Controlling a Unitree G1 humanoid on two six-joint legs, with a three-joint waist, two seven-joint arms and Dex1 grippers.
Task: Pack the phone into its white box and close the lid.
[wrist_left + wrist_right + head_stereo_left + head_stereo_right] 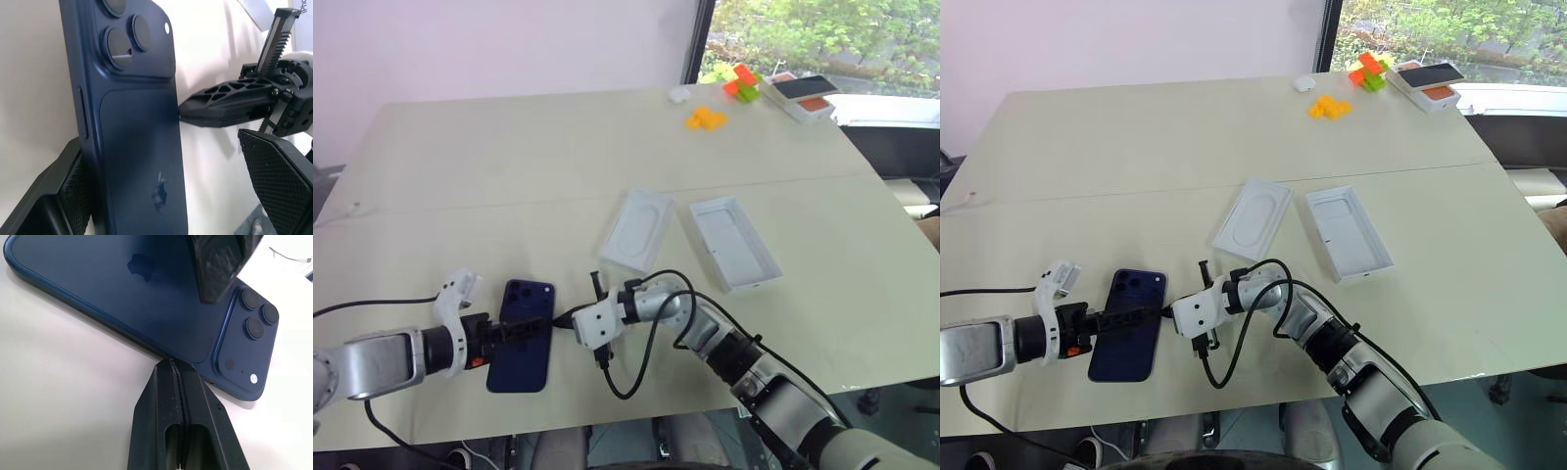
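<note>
The dark navy phone lies back-up on the table near its front edge, camera cluster at the far end. My left gripper is open and straddles the phone across its width. One finger rests against the phone's side and the other finger stands clear of it. My right gripper is shut, its tips touching the phone's opposite long edge. The white box, showing its rounded recess, lies empty further back, with the lid inside-up beside it on the right.
Orange blocks, orange-and-green blocks, a small white object and a small orange-and-white box with a dark top sit at the far right corner. A black cable loops from my right arm near the table's front edge.
</note>
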